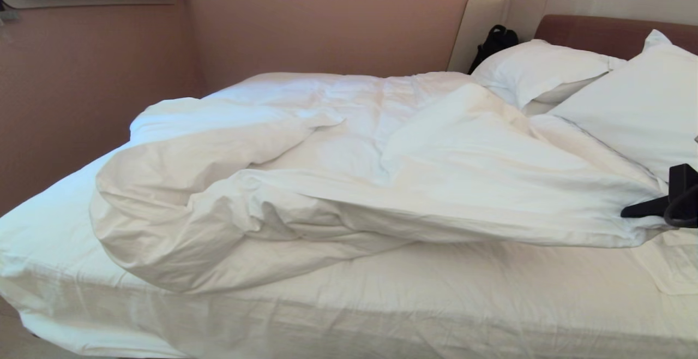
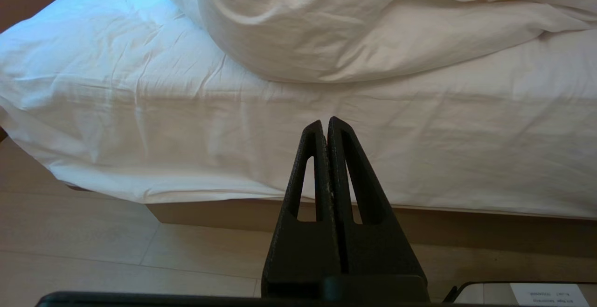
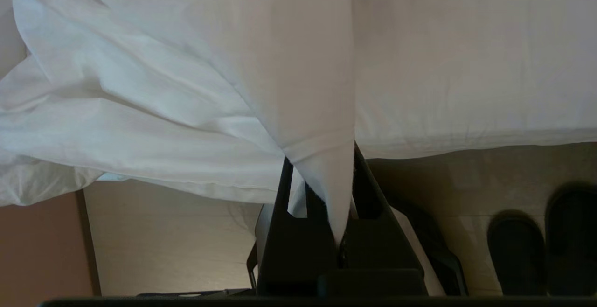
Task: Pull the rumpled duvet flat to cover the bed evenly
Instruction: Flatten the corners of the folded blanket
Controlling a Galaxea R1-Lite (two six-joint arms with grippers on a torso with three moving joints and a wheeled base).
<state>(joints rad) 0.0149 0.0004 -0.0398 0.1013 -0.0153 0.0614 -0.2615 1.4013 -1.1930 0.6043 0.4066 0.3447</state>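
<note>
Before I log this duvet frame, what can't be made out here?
- Head view: right gripper is mostly cut off by the frame edge.
- Right wrist view: duvet cloth pinched in the jaws covers their tips.
- Head view: the bed's far side lies behind the bunched duvet.
- Left gripper appears only in the left wrist view.

Only a small white label [image 2: 549, 294] in the left wrist view carries print, upside down and too small to read
</note>
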